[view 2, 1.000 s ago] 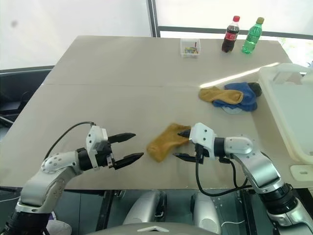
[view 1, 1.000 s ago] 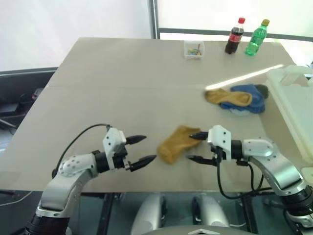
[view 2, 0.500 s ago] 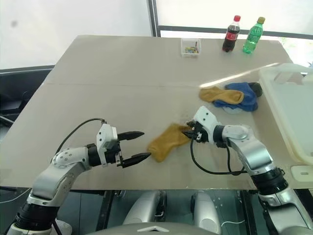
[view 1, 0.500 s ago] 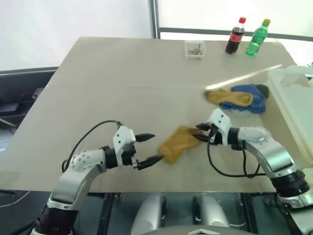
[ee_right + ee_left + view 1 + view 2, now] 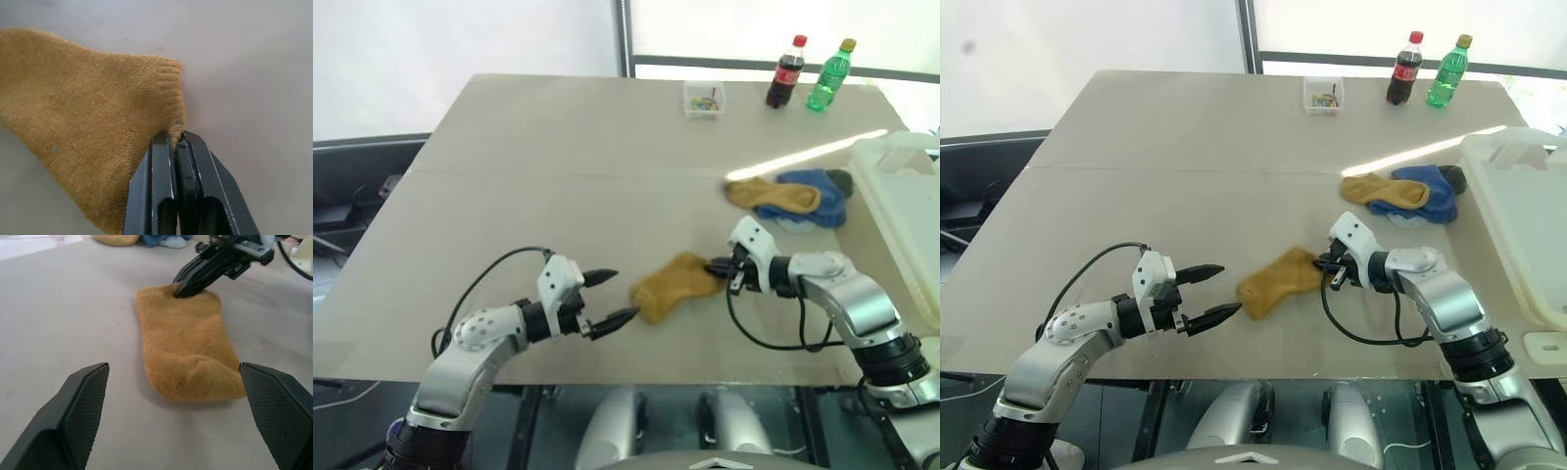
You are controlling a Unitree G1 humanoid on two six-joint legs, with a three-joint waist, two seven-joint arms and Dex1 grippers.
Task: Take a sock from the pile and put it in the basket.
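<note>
Right wrist view: right gripper (image 5: 177,142) fingers, spread a sec ago, now pinch the cuff of the yellow sock (image 5: 83,98), so lift to basket (image 5: 901,196) can start. Left wrist view: left gripper (image 5: 171,416) fingers spread wide, sock flat on worktop (image 5: 58,308). Left eye view: left arm barely nearer the sock than before; pile (image 5: 793,199) untouched by basket.

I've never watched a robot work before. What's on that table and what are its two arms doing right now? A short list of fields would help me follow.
surface: tan table
lone sock: mustard-yellow sock lying flat near the front edge
right gripper: jaws shut on the cuff of the mustard-yellow sock
left gripper: jaws open, holding nothing, beside the sock's toe end
pile: yellow and blue socks, toward the right
basket: white bin at the right edge
far edge: cola bottle, green bottle, small clear box
</note>
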